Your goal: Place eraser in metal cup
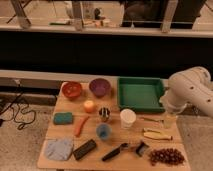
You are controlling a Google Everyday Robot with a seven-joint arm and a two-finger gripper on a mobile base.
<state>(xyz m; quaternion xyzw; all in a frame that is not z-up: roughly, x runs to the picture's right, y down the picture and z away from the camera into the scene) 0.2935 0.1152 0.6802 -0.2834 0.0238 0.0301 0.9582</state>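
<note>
The eraser (85, 149) lies flat near the front edge of the table (150, 122), just beside a grey cloth (59, 149) and well apart from the gripper (170, 121). The metal cup (104, 114) stands upright near the table's middle, between an orange (89, 106) and a white cup (128, 118), with a blue cup (103, 131) in front of it. The gripper hangs at the table's right side, near the green tray (140, 93), its fingers apart and holding nothing.
</note>
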